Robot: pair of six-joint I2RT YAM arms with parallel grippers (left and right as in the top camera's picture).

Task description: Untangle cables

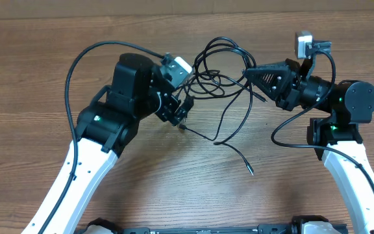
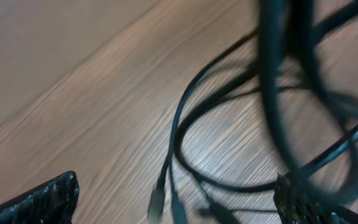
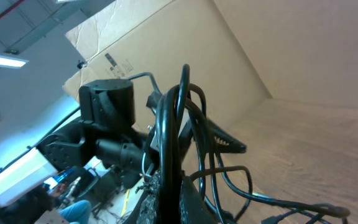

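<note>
Overhead, the left arm reaches in from the lower left, its white link rising to a black wrist that is bent toward the middle of the brown wood-grain table (image 1: 141, 188). The left gripper (image 1: 182, 119) points down and to the right with its jaws spread wide. In the left wrist view its two dark textured fingertips (image 2: 48, 199) sit at the bottom corners with bare wood and cord loops between them, and nothing is clamped.

The right arm comes up from the lower right and turns left, so its black triangular wrist lies roughly level over the table. The right gripper (image 1: 248, 73) is closed, pinching strands of the thin black flexible cables (image 1: 216, 81). In the right wrist view those cords rise straight up from the closed fingers, very close to the lens.

The cables form a loose tangle of overlapping loops between the two grippers, toward the far side of the table. From it, one free strand trails toward the near edge and ends in a small plug (image 1: 250, 172). Another runs right up to the left gripper's fingers, though actual contact cannot be made out.

A thick black arm wire (image 1: 76, 65) arcs over the left arm, and a similar one (image 1: 284, 133) loops beside the right. A tan cardboard box (image 3: 148, 37) stands behind the left arm in the right wrist view.
</note>
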